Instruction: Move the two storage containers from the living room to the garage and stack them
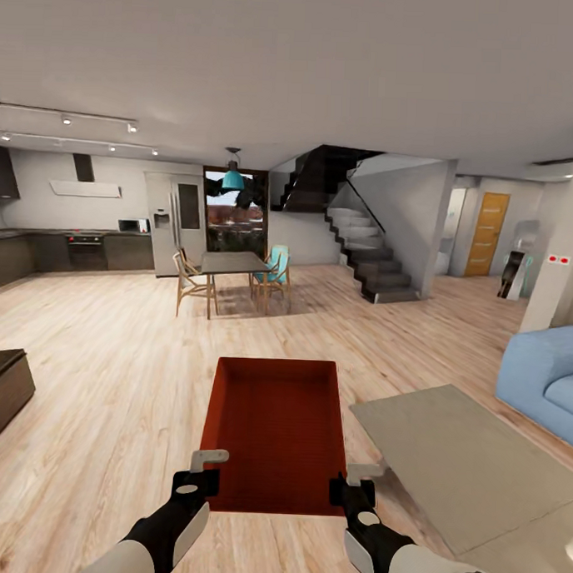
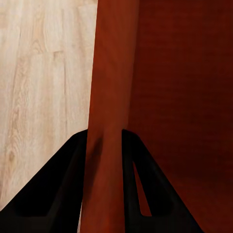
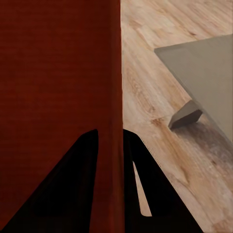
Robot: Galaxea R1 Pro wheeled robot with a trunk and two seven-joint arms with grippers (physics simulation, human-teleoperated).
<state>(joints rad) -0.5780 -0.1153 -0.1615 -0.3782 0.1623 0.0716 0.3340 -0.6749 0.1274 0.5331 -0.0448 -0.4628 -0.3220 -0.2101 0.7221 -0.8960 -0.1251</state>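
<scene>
Storage container (image 1: 274,428), orange-red, open-topped, held level above the light wood-plank floor (image 1: 108,354) of the living room, centred just ahead of the trunk. Long axis running near to far. Interior bare.

Left gripper (image 1: 197,474) clamped on the container's left wall near the near corner; in the left wrist view (image 2: 104,150) one finger (image 2: 58,184) outside the wall, the other inside, wall pinched between them. Right gripper (image 1: 351,483) clenched likewise on the right wall; in the right wrist view (image 3: 110,145) dark fingers (image 3: 73,184) straddling the thin red wall, pressed against both faces.

Grey low table (image 1: 466,461) to the right of the container, near but apart; one of its legs seen in the right wrist view (image 3: 187,116). Blue sofa (image 1: 545,377) farther right. Dark cabinet (image 1: 3,391) at the left edge.

Far side: dining table (image 1: 233,263) with wooden chairs, teal pendant lamp (image 1: 233,178) above. Kitchen units and fridge (image 1: 177,223) far left. Dark staircase (image 1: 367,257) far centre-right. Orange door (image 1: 487,233) far right.
</scene>
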